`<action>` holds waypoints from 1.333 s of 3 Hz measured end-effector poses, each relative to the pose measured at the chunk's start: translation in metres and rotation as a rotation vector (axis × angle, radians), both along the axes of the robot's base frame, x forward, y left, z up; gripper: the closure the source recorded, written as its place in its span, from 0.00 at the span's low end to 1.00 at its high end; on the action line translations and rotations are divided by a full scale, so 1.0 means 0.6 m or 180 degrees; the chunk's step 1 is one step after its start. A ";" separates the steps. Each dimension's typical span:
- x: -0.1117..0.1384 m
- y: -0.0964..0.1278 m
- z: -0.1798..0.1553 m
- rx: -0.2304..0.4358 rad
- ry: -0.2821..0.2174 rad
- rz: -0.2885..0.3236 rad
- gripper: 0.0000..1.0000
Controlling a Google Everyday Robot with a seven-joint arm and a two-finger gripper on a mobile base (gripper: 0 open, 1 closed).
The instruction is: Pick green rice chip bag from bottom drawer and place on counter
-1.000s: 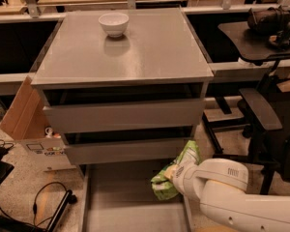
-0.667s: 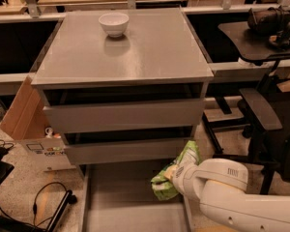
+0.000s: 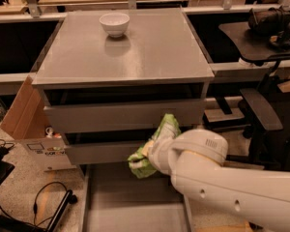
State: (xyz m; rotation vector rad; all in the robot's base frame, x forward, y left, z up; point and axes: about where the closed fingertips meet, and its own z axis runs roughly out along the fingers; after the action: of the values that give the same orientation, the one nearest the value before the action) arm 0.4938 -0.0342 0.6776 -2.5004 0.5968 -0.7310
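Note:
The green rice chip bag (image 3: 160,131) hangs in the air in front of the middle drawer, above the right part of the open bottom drawer (image 3: 130,204). My gripper (image 3: 152,152) is shut on the bag at its middle; my white wrist covers most of the gripper. The bag stands tilted, with its top near the upper drawer front and its lower end at the left. The grey counter (image 3: 154,52) lies above and behind it. My white arm reaches in from the lower right.
A white bowl (image 3: 114,23) stands at the counter's back left. A cardboard box (image 3: 20,111) leans against the cabinet's left side. A black desk (image 3: 251,35) and chair (image 3: 260,111) stand to the right. Cables (image 3: 43,202) lie on the floor at the left.
The gripper has risen and moved left with the bag, from just above the bottom drawer's right side up to the middle drawer's front.

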 end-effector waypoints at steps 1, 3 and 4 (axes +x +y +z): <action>0.043 0.047 0.178 -0.0143 -0.0345 0.0008 1.00; 0.120 0.028 0.503 0.0207 -0.0752 -0.0311 1.00; 0.176 0.029 0.563 0.0449 -0.0878 -0.0287 1.00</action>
State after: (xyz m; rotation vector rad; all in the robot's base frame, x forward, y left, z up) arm 0.5992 -0.0169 1.0153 -2.2057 0.6390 -1.0102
